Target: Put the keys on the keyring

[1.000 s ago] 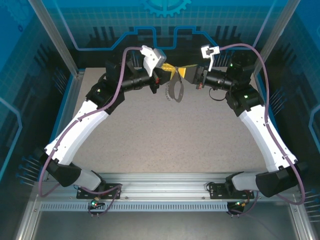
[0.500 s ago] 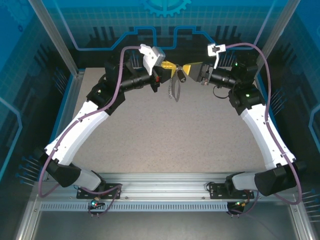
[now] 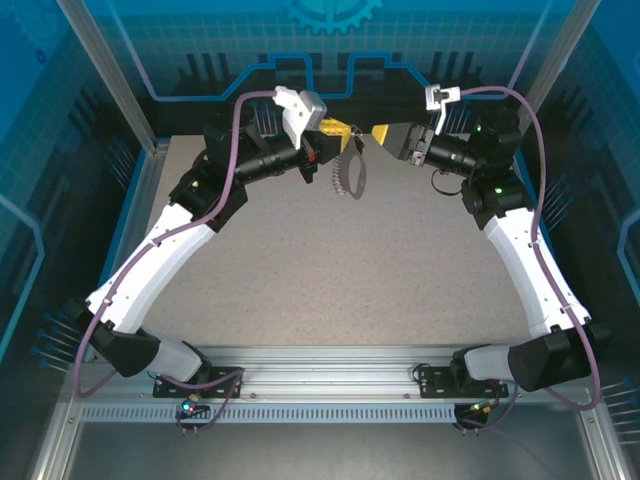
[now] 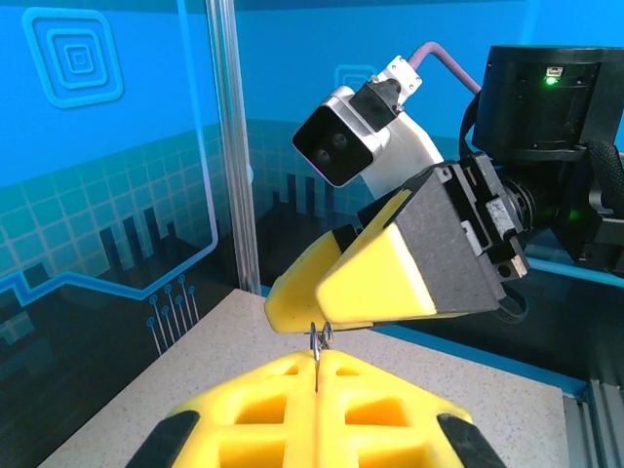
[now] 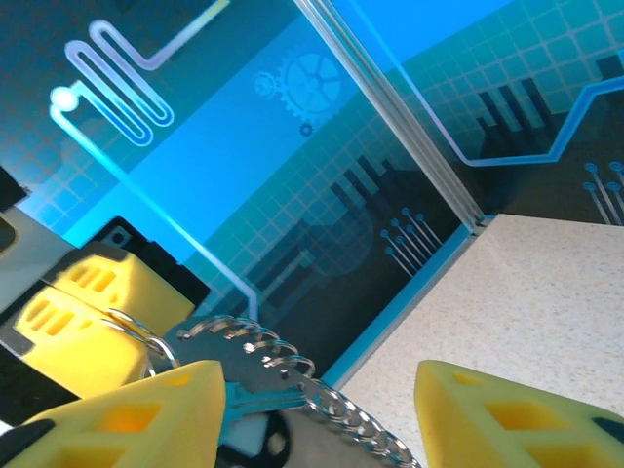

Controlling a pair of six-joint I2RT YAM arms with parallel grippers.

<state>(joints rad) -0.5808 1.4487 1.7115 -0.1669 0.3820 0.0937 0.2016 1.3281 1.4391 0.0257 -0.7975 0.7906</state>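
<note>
Top external: left hand (image 3: 347, 133) pinches the keyring (image 3: 348, 176) hanging below; right hand (image 3: 373, 132) spread, just beside.

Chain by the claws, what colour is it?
Silvery metal; the chain shows best in the right wrist view.

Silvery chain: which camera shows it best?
Right wrist view: the chain runs close across the foreground, links distinct. From the top it looks like a small dark loop dangling under the left fingers. The left wrist view gives a metal sliver between those shut fingers.
</note>
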